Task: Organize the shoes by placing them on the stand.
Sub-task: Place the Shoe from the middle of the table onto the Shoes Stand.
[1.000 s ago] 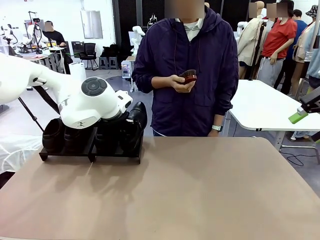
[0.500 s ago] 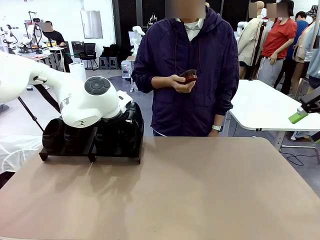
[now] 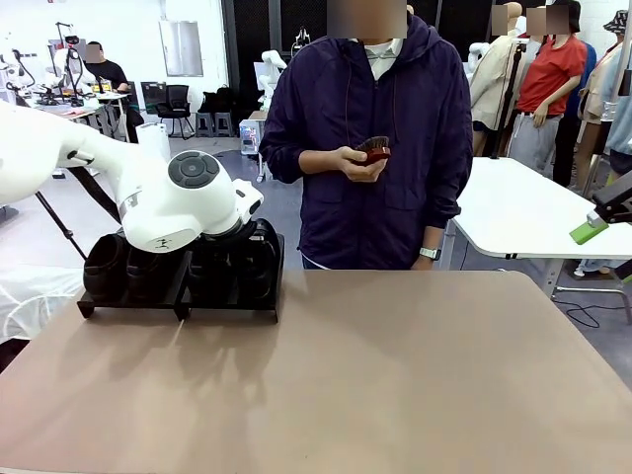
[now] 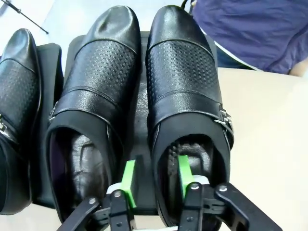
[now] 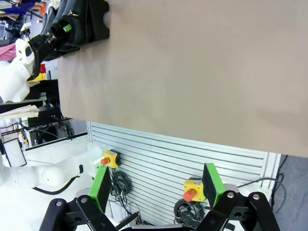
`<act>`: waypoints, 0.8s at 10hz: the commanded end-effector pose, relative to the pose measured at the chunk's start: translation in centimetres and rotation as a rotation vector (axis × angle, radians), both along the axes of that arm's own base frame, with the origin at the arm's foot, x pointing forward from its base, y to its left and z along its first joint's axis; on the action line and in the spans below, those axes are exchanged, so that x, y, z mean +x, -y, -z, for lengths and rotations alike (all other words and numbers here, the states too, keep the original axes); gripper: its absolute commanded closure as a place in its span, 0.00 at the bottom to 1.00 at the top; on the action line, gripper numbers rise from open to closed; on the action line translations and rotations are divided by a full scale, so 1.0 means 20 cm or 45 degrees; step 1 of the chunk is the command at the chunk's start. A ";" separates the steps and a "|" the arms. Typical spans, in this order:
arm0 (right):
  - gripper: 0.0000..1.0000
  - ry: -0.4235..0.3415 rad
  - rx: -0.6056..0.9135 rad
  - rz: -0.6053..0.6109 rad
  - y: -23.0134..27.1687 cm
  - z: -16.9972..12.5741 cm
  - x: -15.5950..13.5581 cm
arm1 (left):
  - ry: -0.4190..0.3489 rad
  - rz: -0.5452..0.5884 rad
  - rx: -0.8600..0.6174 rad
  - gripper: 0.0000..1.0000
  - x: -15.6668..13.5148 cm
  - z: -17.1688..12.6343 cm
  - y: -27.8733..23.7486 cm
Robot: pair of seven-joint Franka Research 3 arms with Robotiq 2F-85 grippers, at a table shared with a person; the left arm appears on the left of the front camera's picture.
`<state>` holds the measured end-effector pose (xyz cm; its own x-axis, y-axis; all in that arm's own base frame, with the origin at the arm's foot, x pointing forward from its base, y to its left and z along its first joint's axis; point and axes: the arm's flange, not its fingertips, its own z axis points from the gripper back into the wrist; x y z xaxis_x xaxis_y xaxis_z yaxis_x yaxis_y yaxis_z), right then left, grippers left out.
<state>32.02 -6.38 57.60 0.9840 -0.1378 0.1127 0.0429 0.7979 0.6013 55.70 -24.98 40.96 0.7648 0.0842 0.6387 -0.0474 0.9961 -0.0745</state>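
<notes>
Shoes (image 4: 185,91), four on one stand (image 3: 178,296); left end effector (image 4: 155,175) loosened around one's collar.

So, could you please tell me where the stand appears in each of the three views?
Front view: the stand sits at the table's far left, partly behind the left arm.
Left wrist view: its black trays show between the shoes, upper middle.
Right wrist view: it lies at the top left corner, turned sideways.
Shared landmark: the left gripper at the shoes, also seen at.
</notes>
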 end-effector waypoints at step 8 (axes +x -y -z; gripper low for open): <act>0.00 -0.002 0.007 0.002 0.00 -0.01 0.01 | 0.066 0.173 0.018 0.00 -0.10 -0.57 -0.02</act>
<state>32.03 -6.38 57.58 0.9841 -0.1378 0.1123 0.0431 0.7978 0.6014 54.65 -26.10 49.52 0.7223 0.0162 0.6914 0.0518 0.9957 -0.0774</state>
